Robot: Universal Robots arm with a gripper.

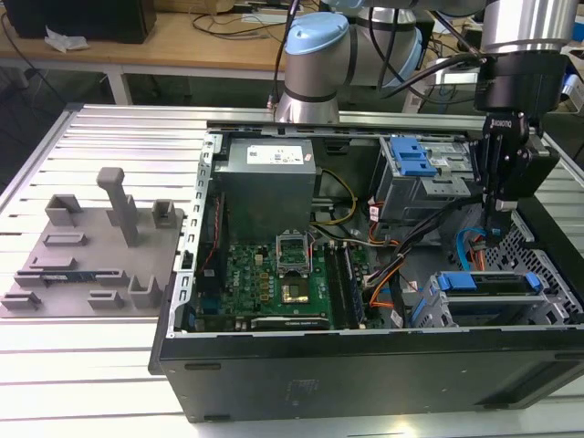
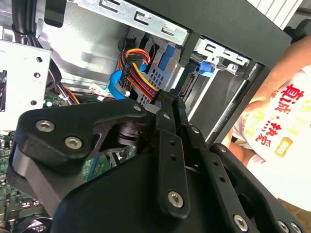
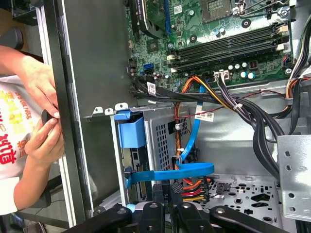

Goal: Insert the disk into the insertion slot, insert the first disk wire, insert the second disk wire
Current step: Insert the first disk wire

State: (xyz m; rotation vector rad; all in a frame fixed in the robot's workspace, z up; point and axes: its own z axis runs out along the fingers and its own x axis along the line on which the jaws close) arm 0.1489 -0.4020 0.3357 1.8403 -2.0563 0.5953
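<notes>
The disk (image 1: 484, 283), dark with bright blue carrier ends, lies inside the low grey insertion slot (image 1: 551, 308) at the exterior view's right. Its blue carrier tab (image 3: 131, 131) and the cage's perforated side (image 3: 163, 138) appear in the first wrist view. A flat blue wire (image 3: 170, 173) runs to the disk's rear edge. My gripper (image 1: 500, 230) hangs just behind the slot, pointing down. Its fingers (image 3: 160, 196) stand close together, shut where a red, yellow and orange wire bundle (image 3: 193, 186) ends. The same bundle (image 2: 138, 73) reaches the gripper (image 2: 167, 100) in the second wrist view.
A taller grey cage with a blue latch (image 1: 412, 162) stands behind the slot. The motherboard (image 1: 274, 274) and power supply (image 1: 266, 178) fill the case's other half. Black cable bundles (image 3: 252, 116) cross nearby. A person's hands (image 3: 41, 121) are beyond the case wall (image 3: 92, 97). A grey fixture plate (image 1: 87, 255) lies outside.
</notes>
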